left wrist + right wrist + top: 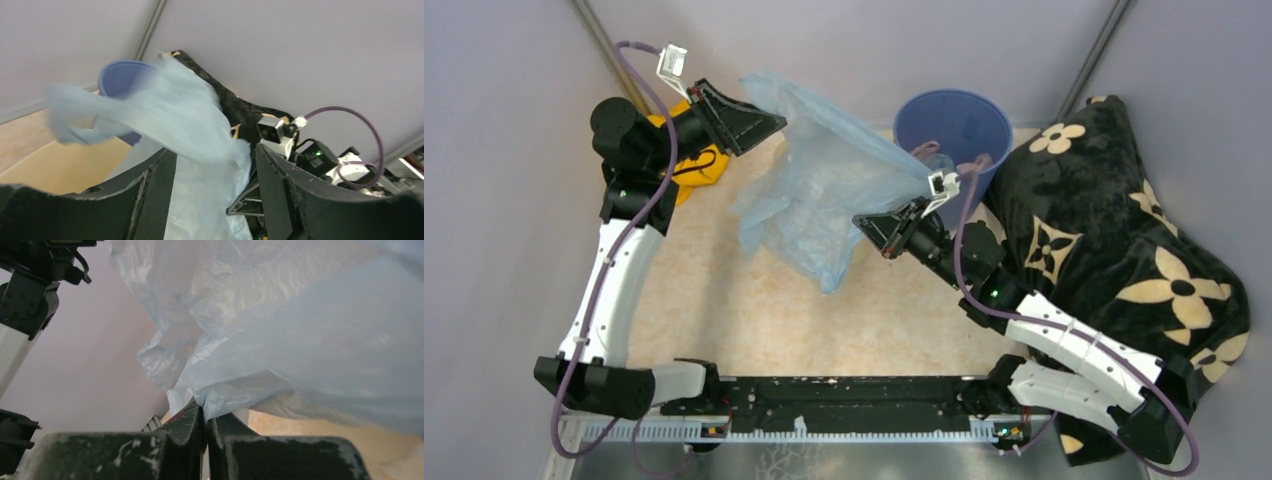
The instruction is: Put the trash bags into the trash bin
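The pale-blue translucent trash bag hangs stretched between my two grippers above the beige table top. My left gripper is at the bag's upper left corner. In the left wrist view its fingers stand wide apart and the bag runs loosely between them. My right gripper is shut on the bag's right part. In the right wrist view the gripper pinches a fold of the bag. The blue trash bin is in view.
The round blue trash bin stands at the back right, just behind the right gripper, and shows in the left wrist view. A black flowered blanket fills the right side. A yellow cloth lies behind the left arm.
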You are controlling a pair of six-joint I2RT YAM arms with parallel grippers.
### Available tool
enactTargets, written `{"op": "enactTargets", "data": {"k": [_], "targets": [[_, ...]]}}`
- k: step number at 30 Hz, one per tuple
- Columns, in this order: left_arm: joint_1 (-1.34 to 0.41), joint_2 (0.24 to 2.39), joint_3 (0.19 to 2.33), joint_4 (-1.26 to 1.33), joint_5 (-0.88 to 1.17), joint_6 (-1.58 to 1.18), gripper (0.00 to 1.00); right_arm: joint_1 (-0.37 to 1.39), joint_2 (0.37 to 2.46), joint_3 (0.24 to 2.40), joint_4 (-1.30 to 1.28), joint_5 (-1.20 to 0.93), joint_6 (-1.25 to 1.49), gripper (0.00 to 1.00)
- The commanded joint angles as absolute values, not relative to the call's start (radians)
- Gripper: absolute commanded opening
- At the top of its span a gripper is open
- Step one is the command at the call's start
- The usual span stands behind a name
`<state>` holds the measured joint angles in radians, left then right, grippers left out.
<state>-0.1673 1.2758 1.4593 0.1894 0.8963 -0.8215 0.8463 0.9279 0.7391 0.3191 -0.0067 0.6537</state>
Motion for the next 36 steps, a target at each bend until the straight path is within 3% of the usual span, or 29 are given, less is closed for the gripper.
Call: {"op": "enactTargets", "data": {"k": [1, 10, 26, 32, 36], "targets": [[-0.164, 1.226, 1.514, -0.074, 0.79, -0.56, 0.67, 0.834, 0.923, 0.813, 0.251, 0.021, 0.608, 0.0], [-0.163, 1.186, 1.471, -0.16, 0.738, -0.45, 0.69, 0.831, 0.925, 0.839, 0.191, -0.026, 0.585, 0.0], [-0.164, 1.122, 1.359, -0.287, 0.926, -0.35, 0.69, 0.803, 0.97, 0.857, 0.163, -0.076, 0.572, 0.0], [-0.167, 1.149, 1.389, -0.402, 0.9, -0.26, 0.68, 0.795, 0.996, 0.876, 0.148, -0.097, 0.57, 0.0], [-0.205, 1.188, 1.439, -0.512, 0.777, -0.171, 0.68, 0.789, 1.012, 0.899, 0.124, -0.108, 0.564, 0.0]]}}
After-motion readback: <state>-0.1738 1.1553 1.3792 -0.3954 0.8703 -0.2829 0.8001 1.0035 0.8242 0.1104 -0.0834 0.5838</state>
